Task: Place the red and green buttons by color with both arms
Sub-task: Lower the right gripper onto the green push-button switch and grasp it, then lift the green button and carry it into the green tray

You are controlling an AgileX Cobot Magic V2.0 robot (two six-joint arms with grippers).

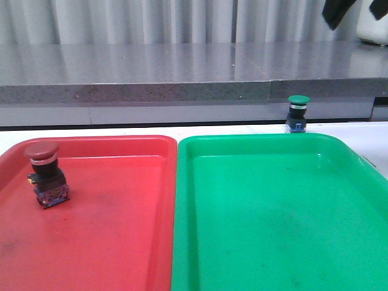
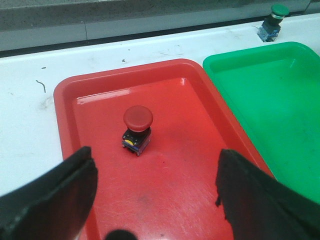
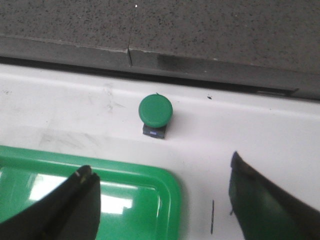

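Observation:
The red button (image 1: 45, 173) stands a little tilted in the red tray (image 1: 91, 140), near its far left. In the left wrist view the red button (image 2: 137, 125) lies just beyond my left gripper (image 2: 156, 165), which is open, empty and above the tray floor. The green button (image 1: 297, 113) stands upright on the white table just behind the green tray (image 1: 254, 138). In the right wrist view the green button (image 3: 155, 114) lies beyond my open, empty right gripper (image 3: 160, 167), which hovers over the green tray's far right corner (image 3: 170, 187).
A grey stone ledge (image 1: 182, 73) runs along the back of the table, close behind the green button. A black arm part (image 1: 336, 13) and a white object (image 1: 373, 24) show at the top right. The two trays sit side by side, touching.

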